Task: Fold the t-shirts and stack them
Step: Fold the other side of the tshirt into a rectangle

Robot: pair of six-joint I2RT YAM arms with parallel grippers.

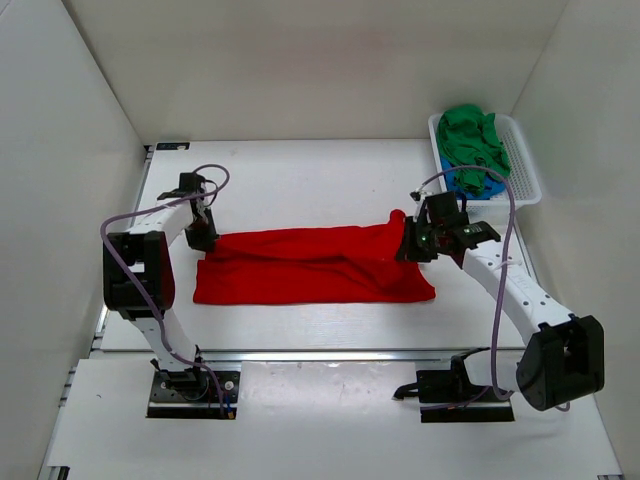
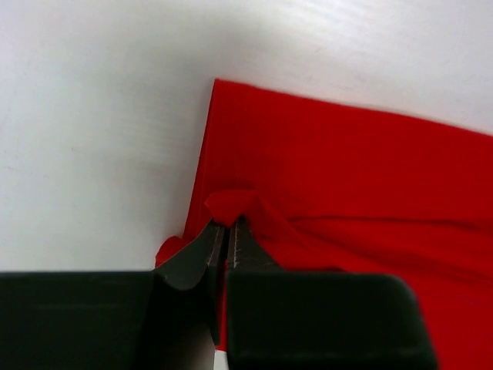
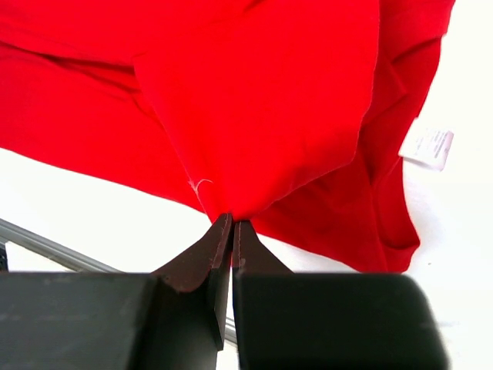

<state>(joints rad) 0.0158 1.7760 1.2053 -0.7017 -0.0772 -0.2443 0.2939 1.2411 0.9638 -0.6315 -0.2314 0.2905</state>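
Observation:
The red t-shirt (image 1: 310, 265) lies as a long folded band across the middle of the table. My left gripper (image 1: 201, 236) is shut on its far left corner, and the pinched cloth (image 2: 231, 204) bunches at the fingertips in the left wrist view. My right gripper (image 1: 413, 243) is shut on its far right edge and holds that cloth (image 3: 262, 116) lifted off the table. A white label (image 3: 426, 144) shows on the shirt's right part. The green t-shirt (image 1: 472, 137) lies crumpled in the basket on the blue t-shirt (image 1: 470, 183).
The white perforated basket (image 1: 522, 160) stands at the far right corner against the wall. White walls enclose the table on the left, back and right. A metal rail (image 1: 330, 355) runs along the table's near edge, with both arm bases on its near side.

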